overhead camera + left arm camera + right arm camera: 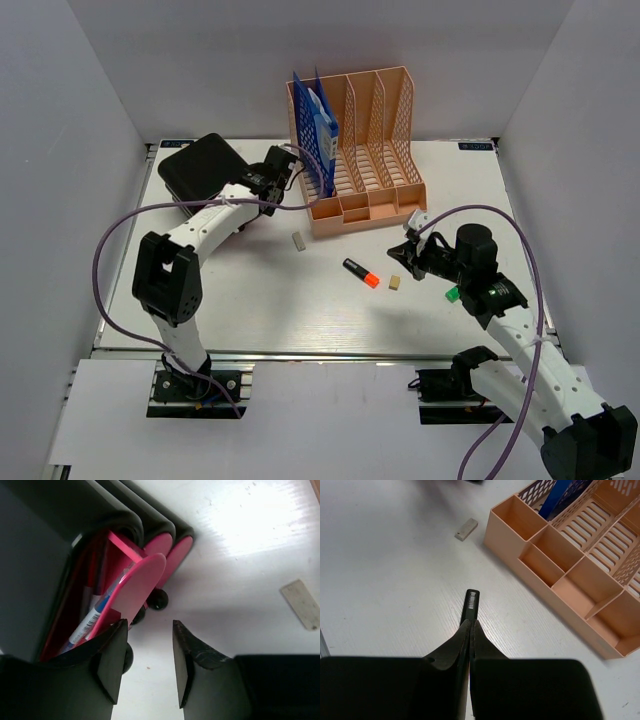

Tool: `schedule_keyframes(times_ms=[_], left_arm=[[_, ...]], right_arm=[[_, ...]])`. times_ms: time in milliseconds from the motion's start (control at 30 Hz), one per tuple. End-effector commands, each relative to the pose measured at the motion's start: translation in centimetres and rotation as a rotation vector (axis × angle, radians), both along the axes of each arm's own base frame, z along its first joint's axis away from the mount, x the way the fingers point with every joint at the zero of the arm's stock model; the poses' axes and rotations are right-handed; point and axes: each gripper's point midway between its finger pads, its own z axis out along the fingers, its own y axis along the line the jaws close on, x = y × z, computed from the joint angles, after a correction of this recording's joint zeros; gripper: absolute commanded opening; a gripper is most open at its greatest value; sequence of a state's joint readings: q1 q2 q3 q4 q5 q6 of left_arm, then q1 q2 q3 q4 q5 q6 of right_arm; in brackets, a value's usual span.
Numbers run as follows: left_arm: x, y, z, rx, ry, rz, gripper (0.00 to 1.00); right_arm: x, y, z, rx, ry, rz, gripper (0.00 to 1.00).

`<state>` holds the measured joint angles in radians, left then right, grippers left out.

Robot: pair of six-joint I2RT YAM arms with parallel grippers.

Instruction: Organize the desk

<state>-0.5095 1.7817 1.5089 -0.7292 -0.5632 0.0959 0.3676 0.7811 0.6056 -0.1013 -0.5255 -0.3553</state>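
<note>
The white desk (pixel 250 310) carries loose stationery. At its left, a black pencil case (pixel 203 170) lies open; the left wrist view shows its pink lining (pixel 145 577) and a blue-and-white pen (pixel 87 622) inside. My left gripper (pixel 149 626) hovers beside the case's mouth, open, with only bare desk between its fingers. A black highlighter with an orange cap (pixel 361 272) lies mid-desk. My right gripper (pixel 402 254) is shut and holds nothing, its tips (pixel 470 622) well above the desk, off to the right of the highlighter.
A peach mesh file rack (pixel 370 195) with blue folders (pixel 318 130) stands at the back centre. One small tan eraser (pixel 298 241) lies in front of it, another (pixel 395 283) near the highlighter. A green object (pixel 452 294) sits under the right arm.
</note>
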Motion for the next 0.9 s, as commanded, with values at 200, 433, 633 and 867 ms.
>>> schedule_keyframes(times_ms=[200,433,633,867], left_arm=[[2.7,1.9,0.3,-0.031,-0.042,0.092,0.58],[3.3,2.6,0.8,-0.043,-0.048,0.116,0.62],[2.7,1.1,2.5,-0.098,-0.061,0.061,0.57],[-2.9,-2.2,2.6,-0.465,-0.107,-0.004,0.0]], right_arm=[[0.4,-0.2,1.3,0.005,-0.074,-0.011,0.0],[0.4,-0.3,1.3,0.003,-0.072,-0.011,0.0],[0.4,-0.2,1.2,0.002,-0.073,-0.005,0.0],[0.3,-0.2,1.1,-0.001,-0.072,0.002,0.0]])
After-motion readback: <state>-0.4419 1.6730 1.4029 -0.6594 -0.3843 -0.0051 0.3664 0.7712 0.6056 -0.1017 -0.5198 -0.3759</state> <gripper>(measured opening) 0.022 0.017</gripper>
